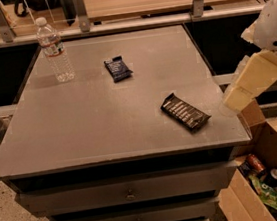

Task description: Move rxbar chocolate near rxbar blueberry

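The rxbar chocolate (185, 111), a long black wrapper with rows of pale text, lies flat on the grey table (94, 118) near its front right corner. The rxbar blueberry (118, 68), a shorter dark-blue wrapper with a pale patch, lies flat at the table's back middle, well apart from the chocolate bar. My gripper (237, 98), pale yellow on a white arm (275, 25), hangs at the table's right edge, just right of the chocolate bar and not touching it.
A clear plastic water bottle (54, 50) stands upright at the table's back left. An open cardboard box (268, 182) with cans and packets sits on the floor at the front right. A wooden counter with metal posts (140, 1) runs behind the table.
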Controlling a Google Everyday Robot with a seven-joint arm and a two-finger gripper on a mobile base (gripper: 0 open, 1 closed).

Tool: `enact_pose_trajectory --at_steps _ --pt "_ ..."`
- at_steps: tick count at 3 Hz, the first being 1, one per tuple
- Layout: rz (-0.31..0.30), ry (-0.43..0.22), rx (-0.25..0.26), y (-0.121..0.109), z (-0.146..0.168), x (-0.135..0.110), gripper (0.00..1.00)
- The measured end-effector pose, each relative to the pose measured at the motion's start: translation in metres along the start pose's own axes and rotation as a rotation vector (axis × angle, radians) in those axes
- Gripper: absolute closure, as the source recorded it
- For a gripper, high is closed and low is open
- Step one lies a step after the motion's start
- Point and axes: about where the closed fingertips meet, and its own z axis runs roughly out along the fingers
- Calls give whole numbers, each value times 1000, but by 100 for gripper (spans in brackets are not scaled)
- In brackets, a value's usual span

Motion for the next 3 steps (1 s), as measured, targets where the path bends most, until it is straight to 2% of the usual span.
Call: enact_pose_trajectory --at_steps 1,2,3 --pt "70 -71 12 5 15 -1 0" --pt "87 -152 49 16 33 -6 0" --pt "64 -247 96 18 52 -16 0"
